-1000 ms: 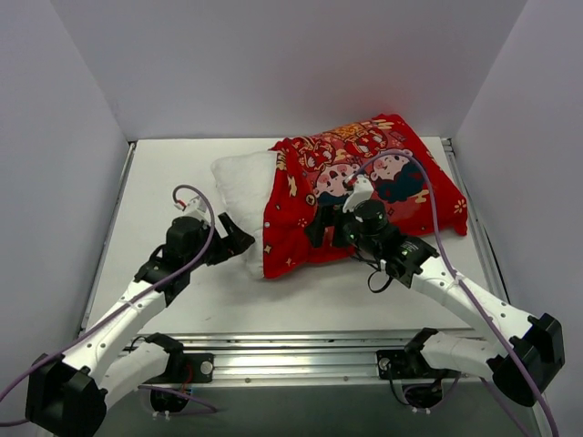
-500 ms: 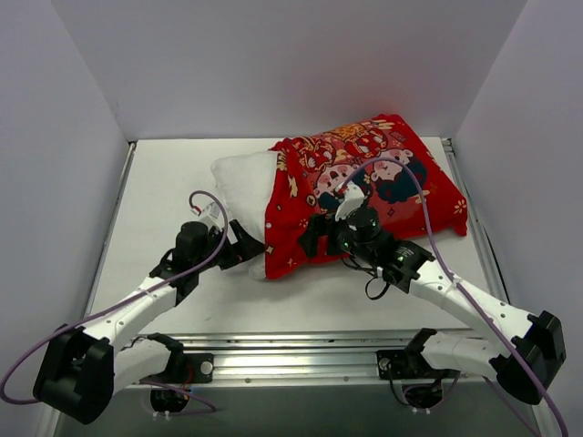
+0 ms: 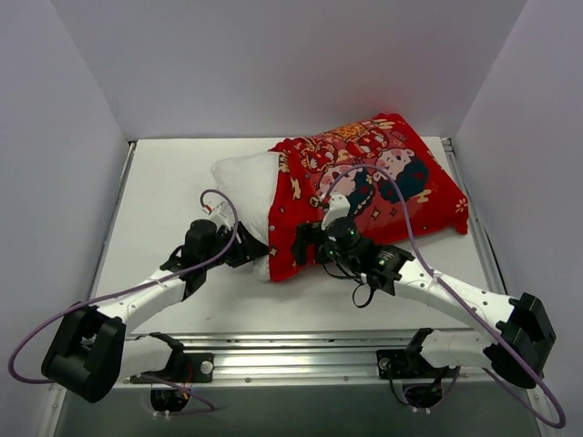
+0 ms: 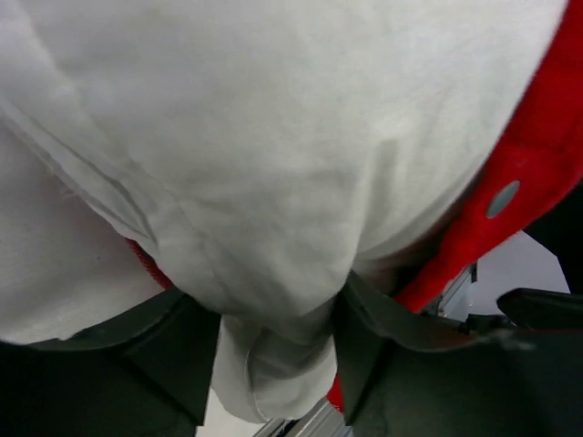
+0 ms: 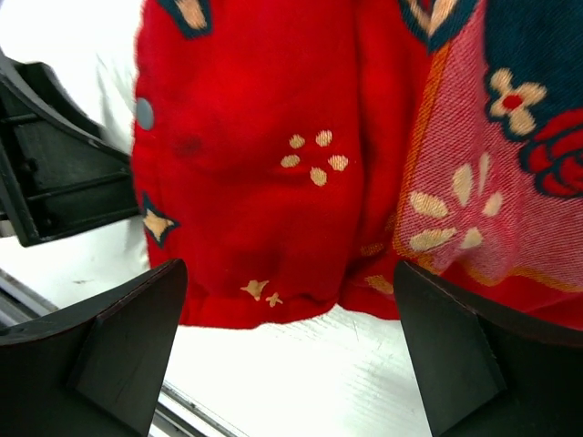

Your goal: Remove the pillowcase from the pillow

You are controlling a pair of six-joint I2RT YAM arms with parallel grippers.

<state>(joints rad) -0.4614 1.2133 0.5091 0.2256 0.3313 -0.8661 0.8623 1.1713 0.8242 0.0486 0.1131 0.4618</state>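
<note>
The red pillowcase covers the right part of the white pillow, whose left end sticks out bare. My left gripper is at the pillow's near corner beside the case's opening. In the left wrist view its jaws pinch a fold of white pillow fabric, with the pillowcase edge just to the right. My right gripper is open at the case's near left corner. In the right wrist view its fingers stand wide apart before the pillowcase hem, nothing between them.
The pillow lies on a white table enclosed by white walls on three sides. An aluminium rail runs along the near edge by the arm bases. The left gripper's black body sits close to the right one.
Both arms moved in toward the case's open near corner. The left gripper reached the pillow's bare corner and narrowed its jaws onto the white fabric. The right gripper slid left along the red hem.
</note>
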